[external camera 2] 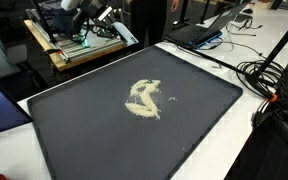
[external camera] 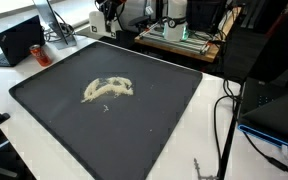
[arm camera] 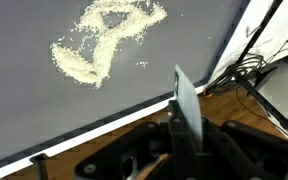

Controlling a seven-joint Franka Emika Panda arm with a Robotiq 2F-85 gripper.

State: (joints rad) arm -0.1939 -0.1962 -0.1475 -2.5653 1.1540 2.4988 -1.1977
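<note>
A pile of pale grains [external camera: 108, 90] lies in a loose loop near the middle of a large dark mat [external camera: 164, 120], seen in both exterior views [external camera 2: 143, 99]. My gripper [arm camera: 187, 140] is shut on a thin grey flat blade [arm camera: 187, 100] that stands upright between its fingers. It hangs high above the mat, towards the wooden bench, well away from the grains [arm camera: 104, 40]. In the exterior views the gripper [external camera: 106, 15] [external camera 2: 92, 14] shows small at the top of the picture.
An open laptop [external camera: 19, 40] and a red can [external camera: 39, 52] stand beside the mat. Black cables [external camera: 229, 110] [external camera 2: 269, 80] trail along one side. A wooden bench with equipment [external camera: 179, 35] [external camera 2: 79, 45] stands behind the mat. Another laptop [external camera 2: 209, 30] sits at the back.
</note>
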